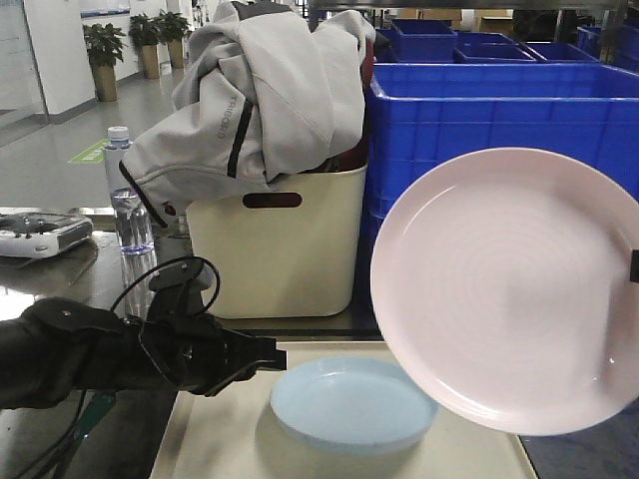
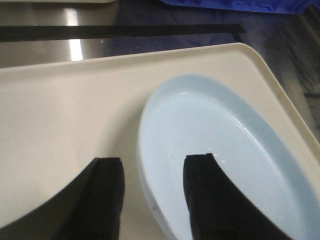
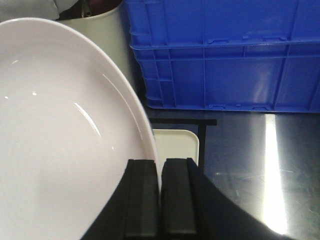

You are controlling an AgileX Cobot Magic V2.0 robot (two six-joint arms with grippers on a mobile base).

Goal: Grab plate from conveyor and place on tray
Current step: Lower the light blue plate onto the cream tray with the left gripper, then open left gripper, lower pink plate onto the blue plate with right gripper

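Clamping its rim, the right gripper holds a pink plate tilted at frame right, above the tray. Left gripper, jaws apart, straddles blue plate rim on tray, lower ctr.

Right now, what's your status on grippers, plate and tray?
Right gripper shut on pink plate, held tilted above tray. Left gripper open, straddling rim of light blue plate already on tray. Blue plate occupies tray's middle.
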